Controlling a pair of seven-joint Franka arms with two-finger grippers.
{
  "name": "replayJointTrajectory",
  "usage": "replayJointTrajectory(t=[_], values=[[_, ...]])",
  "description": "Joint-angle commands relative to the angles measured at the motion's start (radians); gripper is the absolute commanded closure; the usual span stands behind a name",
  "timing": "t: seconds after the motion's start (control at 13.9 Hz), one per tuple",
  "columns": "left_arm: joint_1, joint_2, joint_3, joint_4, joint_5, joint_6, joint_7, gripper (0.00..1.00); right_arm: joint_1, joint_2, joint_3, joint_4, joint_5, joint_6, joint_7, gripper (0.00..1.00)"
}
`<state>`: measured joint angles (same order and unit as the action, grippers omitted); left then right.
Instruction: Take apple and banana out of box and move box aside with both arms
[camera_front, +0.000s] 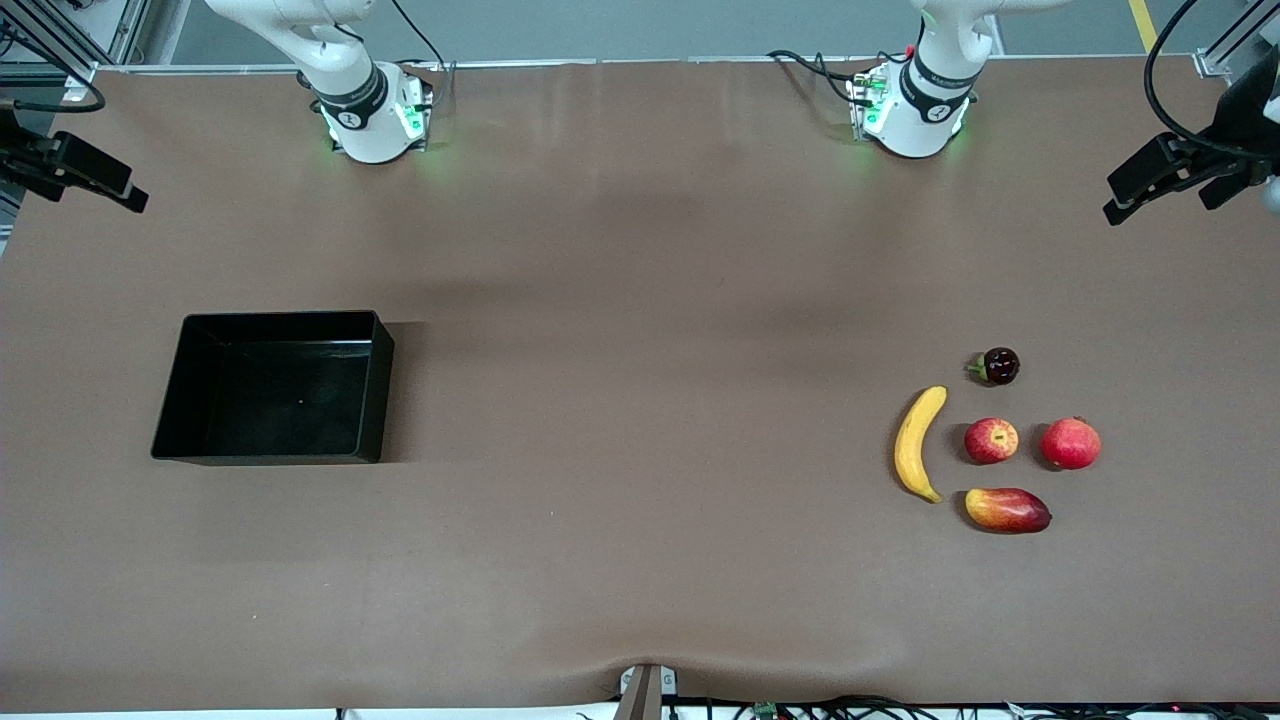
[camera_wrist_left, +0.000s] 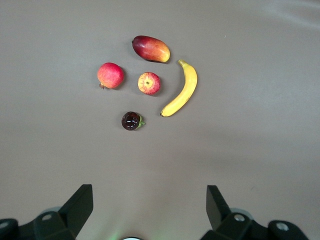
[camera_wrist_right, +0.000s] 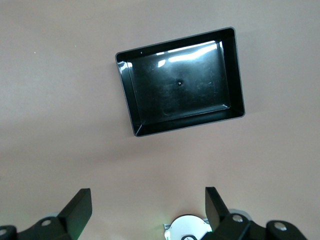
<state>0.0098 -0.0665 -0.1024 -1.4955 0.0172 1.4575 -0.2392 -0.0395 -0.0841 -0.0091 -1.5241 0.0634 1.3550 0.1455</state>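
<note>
On the tabletop (camera_front: 640, 560) the box (camera_front: 272, 387) sits empty, apple (camera_front: 991, 440) and banana (camera_front: 918, 443) already out, so I'd bring both grippers, left (camera_wrist_left: 150, 212) and right (camera_wrist_right: 149, 212), fingers open, evenly onto facing walls.

Around me lies a brown table (camera_front: 640, 300) with three spare fruits clustered toward my left arm's end. Taking the mango (camera_front: 1007, 510) as landmark, red and yellow, lying on its side: the all-red round fruit (camera_front: 1070, 443) sits just beside it, farther from the front camera; the small dark glossy fruit (camera_front: 997, 366), green-stemmed, lies farther still.
</note>
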Motion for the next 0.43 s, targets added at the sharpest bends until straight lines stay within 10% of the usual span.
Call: replayJointTrajectory(t=[0.0,0.36], values=[[-0.01,0.008,-0.01,0.004,0.035,0.007,0.014,0.0,-0.005,0.018,0.001,0.028,-0.007,-0.008,0.011,0.0],[-0.008,0.014,-0.049,0.0,0.037,-0.008,0.026,0.0,-0.002,0.02,0.001,0.03,-0.007,-0.008,0.016,0.0]])
